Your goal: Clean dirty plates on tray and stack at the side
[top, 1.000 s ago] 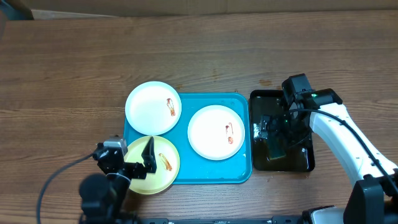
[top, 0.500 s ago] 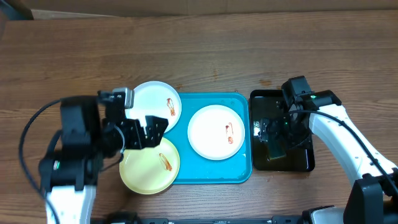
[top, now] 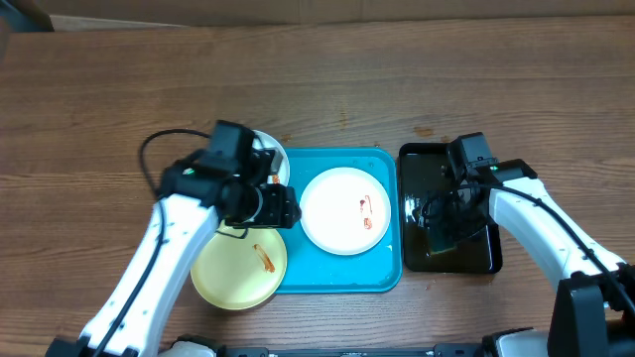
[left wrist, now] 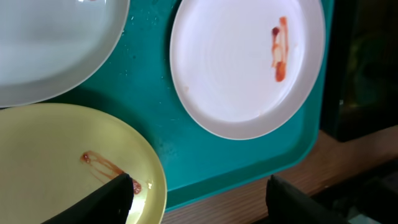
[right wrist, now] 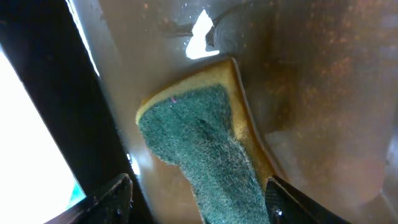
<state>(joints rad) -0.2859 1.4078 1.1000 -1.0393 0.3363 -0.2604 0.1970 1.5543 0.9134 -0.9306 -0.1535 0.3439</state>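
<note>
The turquoise tray holds a white plate with a red smear. A pale yellow plate overlaps the tray's front left corner. A second white plate at the back left is mostly hidden by my left arm. My left gripper is open and empty above the tray between the plates. The left wrist view shows the smeared white plate, the yellow plate, the other white plate and my open fingers. My right gripper is open and straddles a green-and-yellow sponge.
A smaller black tray stands right of the turquoise tray; its floor looks wet and holds the sponge. Brown wooden table all around. A cable loops from my left arm at the left.
My left arm has swung from the front left corner up and to the right, over the plates. My right gripper has stayed over the sponge in the black tray.
</note>
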